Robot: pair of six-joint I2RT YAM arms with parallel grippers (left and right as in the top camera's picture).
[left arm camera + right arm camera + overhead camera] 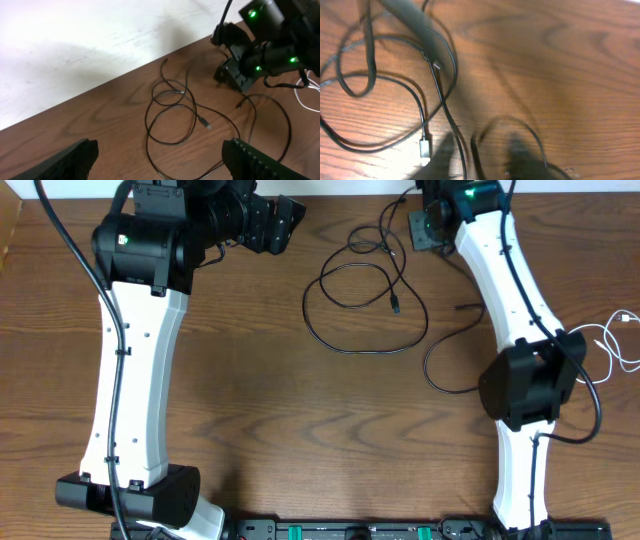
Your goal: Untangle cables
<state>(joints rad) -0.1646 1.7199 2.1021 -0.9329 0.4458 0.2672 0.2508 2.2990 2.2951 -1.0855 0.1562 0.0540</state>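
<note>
The black cable lies in several overlapping loops on the wooden table between the two arms, its small plug pointing toward me. The white cable lies apart at the right edge. My left gripper hovers at the far side, left of the loops. In the left wrist view it is open, with the black cable beyond its fingers. My right gripper is at the loops' far right end. The right wrist view is blurred and shows cable and plug, but no clear fingers.
A further black loop curves out beside the right arm. The table's far edge meets a pale wall just behind the cables. The left arm stands along the table's left side.
</note>
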